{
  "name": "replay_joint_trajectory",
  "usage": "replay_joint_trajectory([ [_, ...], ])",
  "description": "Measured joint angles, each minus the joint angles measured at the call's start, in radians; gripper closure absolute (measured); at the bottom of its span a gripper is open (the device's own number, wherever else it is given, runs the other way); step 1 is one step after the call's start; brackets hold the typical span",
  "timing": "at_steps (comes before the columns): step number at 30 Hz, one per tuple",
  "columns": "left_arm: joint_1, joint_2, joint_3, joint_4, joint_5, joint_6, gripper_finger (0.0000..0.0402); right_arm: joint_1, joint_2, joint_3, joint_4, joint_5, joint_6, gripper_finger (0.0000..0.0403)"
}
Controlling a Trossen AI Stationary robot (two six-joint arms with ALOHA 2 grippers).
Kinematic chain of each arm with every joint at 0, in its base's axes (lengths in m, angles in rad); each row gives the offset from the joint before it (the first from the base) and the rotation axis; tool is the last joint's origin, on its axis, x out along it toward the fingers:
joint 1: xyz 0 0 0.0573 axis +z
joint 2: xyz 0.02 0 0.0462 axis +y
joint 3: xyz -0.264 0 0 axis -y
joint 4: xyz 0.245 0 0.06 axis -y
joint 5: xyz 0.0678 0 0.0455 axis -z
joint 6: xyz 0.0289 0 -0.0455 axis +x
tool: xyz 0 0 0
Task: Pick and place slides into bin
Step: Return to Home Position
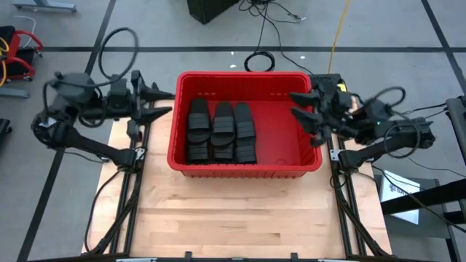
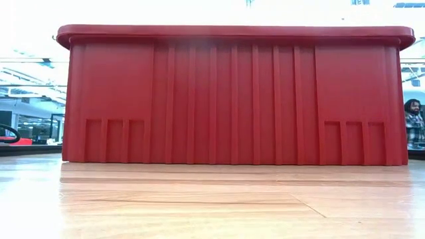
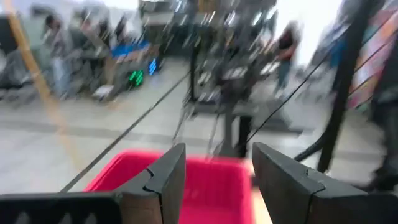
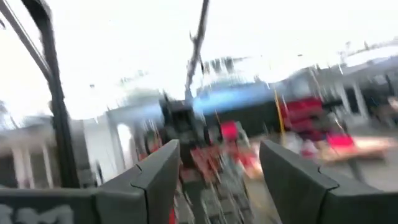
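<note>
Three side-by-side columns of slides (image 1: 221,132) lie in the left half of the bin (image 1: 284,169). Their long axes run from the tabletop's far edge toward its near edge. Bin sits centred against the far edge of the tabletop (image 1: 240,218).

Left gripper (image 1: 162,103) is just outside the bin's left wall, fingers spread and empty, high above the tabletop. Right gripper (image 1: 298,104) is high above the bin's right rim, also spread and empty, well apart from the slides.

Low view gives only the bin's ribbed near wall (image 2: 232,99), with the slides hidden behind it. A person (image 2: 413,119) shows beyond its right end.

Left wrist view shows a red bin corner (image 3: 211,186) between the parted fingers (image 3: 168,180).
</note>
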Motion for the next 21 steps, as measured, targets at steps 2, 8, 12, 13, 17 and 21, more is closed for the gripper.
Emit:
replay_joint_trajectory([
  [2,0.000,-0.079,-0.155,0.165,0.056,0.000,0.0217,0.000,-0.059,-0.142,0.188,-0.028,0.003,0.0192],
  [8,0.000,-0.297,-0.557,0.454,0.077,-0.028,0.0217,0.004,-0.168,-0.467,0.515,-0.043,0.048,0.0187],
  [12,-0.001,-0.444,-0.749,0.540,0.047,-0.049,0.0217,0.004,-0.205,-0.594,0.615,-0.032,0.064,0.0187],
  [13,0.000,-0.478,-0.788,0.546,0.037,-0.060,0.0217,0.004,-0.210,-0.621,0.636,-0.019,0.068,0.0187],
  [17,0.000,-0.595,-0.925,0.544,0.004,-0.113,0.0217,0.004,-0.238,-0.719,0.712,0.016,0.059,0.0190],
  [21,0.000,-0.688,-1.030,0.549,-0.006,-0.149,0.0217,0.004,-0.267,-0.817,0.797,0.038,0.057,0.0187],
])
